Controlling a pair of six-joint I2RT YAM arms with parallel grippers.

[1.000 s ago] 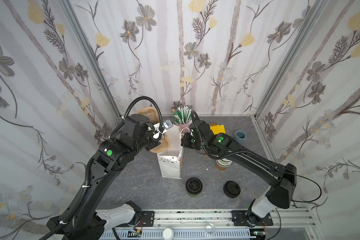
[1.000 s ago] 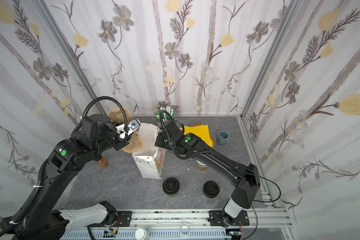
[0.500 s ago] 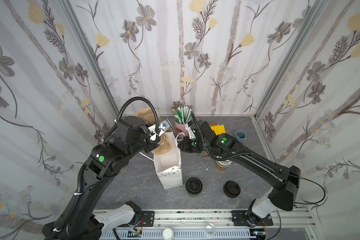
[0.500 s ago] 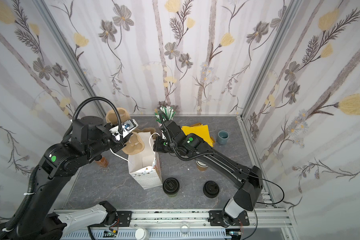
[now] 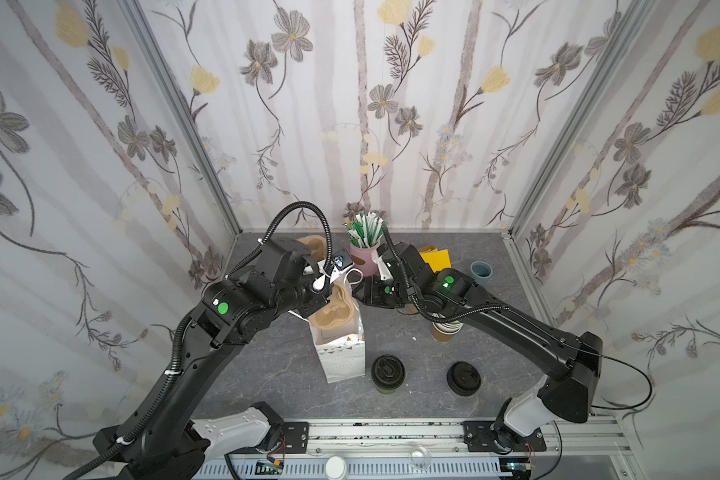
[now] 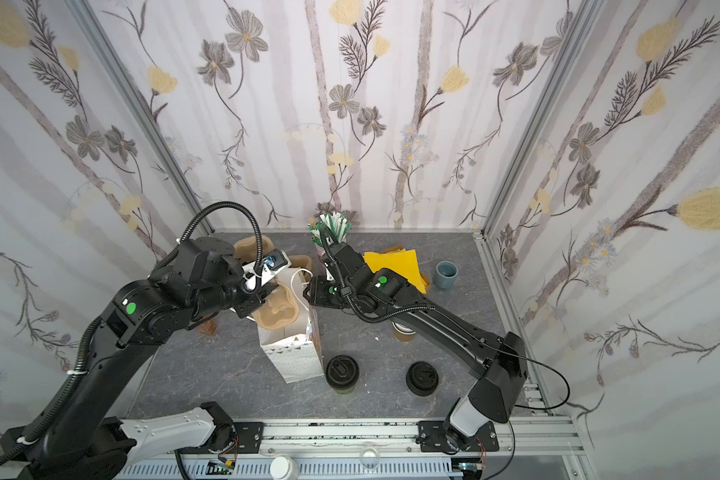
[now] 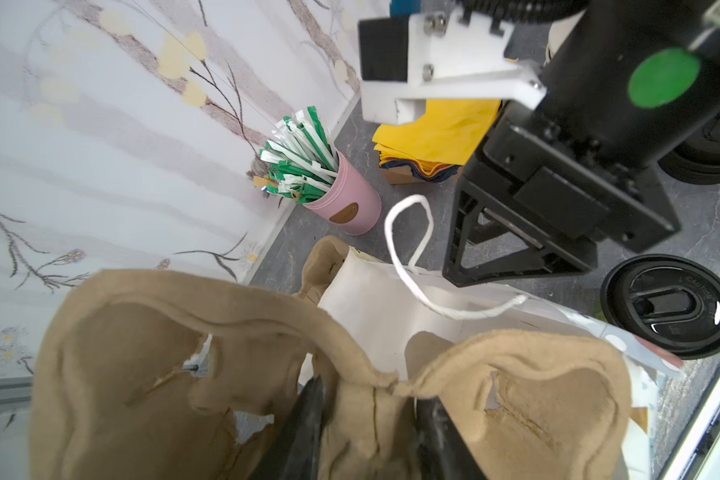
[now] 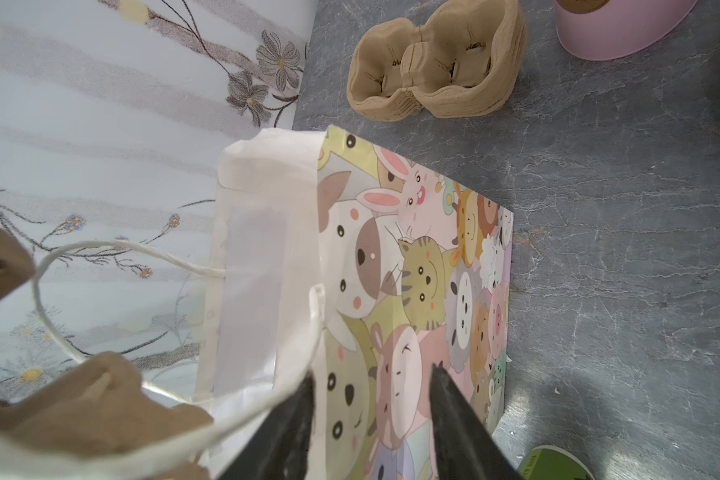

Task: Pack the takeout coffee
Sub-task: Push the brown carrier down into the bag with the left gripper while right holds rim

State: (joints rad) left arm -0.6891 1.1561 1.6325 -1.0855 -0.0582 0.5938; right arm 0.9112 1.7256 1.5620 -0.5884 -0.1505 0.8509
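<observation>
The takeout coffee (image 5: 387,371) (image 6: 341,371), a small greenish cup under a black sip lid, stands on the table beside the white paper bag (image 5: 341,357) (image 6: 294,357). It also shows in the left wrist view as the coffee (image 7: 670,305). My left gripper (image 7: 368,399) is shut on the middle ridge of a brown pulp cup carrier (image 7: 142,353) (image 5: 335,307), holding it at the bag's open top. My right gripper (image 8: 371,374) (image 5: 358,292) hangs open just over the bag's cartoon-printed side (image 8: 412,270). The rope handle (image 8: 267,399) lies loose against one finger.
A stack of lidless cups (image 5: 445,330) and a low pile of black lids (image 5: 463,377) stand right of the coffee. At the back are a pink cup of straws (image 5: 364,249), yellow napkins (image 5: 435,257), a grey-blue cup (image 5: 481,272) and spare carriers (image 8: 433,62).
The right gripper's jaws have come apart, and the handle now lies loose. The bag's foot has slid towards the front. The left arm has brought the carrier down onto the bag's mouth.
</observation>
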